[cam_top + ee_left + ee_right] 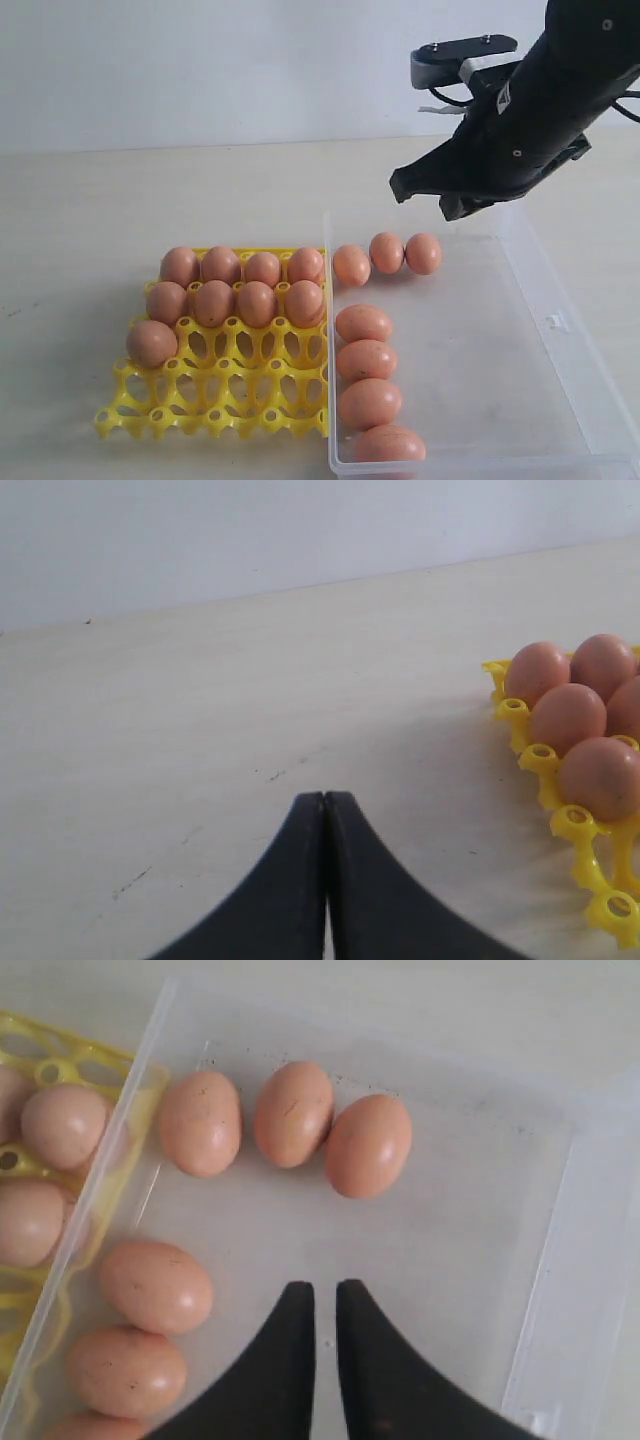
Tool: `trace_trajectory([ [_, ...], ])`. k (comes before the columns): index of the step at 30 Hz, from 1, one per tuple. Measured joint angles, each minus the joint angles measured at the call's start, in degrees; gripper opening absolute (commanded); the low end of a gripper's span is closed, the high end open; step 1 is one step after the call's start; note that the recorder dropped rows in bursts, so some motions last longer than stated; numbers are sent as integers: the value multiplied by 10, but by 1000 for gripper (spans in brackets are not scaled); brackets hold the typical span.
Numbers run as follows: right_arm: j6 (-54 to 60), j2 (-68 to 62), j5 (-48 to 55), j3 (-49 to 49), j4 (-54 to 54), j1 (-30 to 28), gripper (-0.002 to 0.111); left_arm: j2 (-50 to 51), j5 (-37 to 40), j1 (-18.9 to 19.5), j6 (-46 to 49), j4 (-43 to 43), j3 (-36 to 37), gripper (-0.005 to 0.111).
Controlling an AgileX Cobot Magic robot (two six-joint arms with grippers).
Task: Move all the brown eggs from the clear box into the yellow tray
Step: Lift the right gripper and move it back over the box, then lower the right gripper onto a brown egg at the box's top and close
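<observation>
Several brown eggs (235, 285) fill the far cups of the yellow tray (215, 405). More brown eggs lie in the clear box (560, 320): three in a row by its far wall (387, 253) and several in a line along the wall beside the tray (366, 362). My right gripper (425, 195) hangs above the box's far end. In the right wrist view its jaws (320, 1288) stand a narrow gap apart with nothing between them, near the three eggs (293, 1112). My left gripper (325, 796) is shut and empty over bare table, off to one side of the tray (570, 825).
The tray stands tight against the box's left wall. The box's floor (450, 1230) on the side away from the tray is bare plastic. The tray's near cups (250, 385) hold nothing. A white wall runs behind the pale table (150, 200).
</observation>
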State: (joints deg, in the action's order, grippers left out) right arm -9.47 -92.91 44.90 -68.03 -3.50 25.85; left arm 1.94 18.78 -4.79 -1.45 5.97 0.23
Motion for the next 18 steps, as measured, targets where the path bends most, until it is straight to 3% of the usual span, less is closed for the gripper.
trace_trajectory([
  [4, 22, -59, 40, -54, 53, -32, 52, 0, 0, 0, 0, 0, 0, 0],
  [18, 20, -216, 46, -160, 81, -71, 53, 0, 0, 0, 0, 0, 0, 0],
])
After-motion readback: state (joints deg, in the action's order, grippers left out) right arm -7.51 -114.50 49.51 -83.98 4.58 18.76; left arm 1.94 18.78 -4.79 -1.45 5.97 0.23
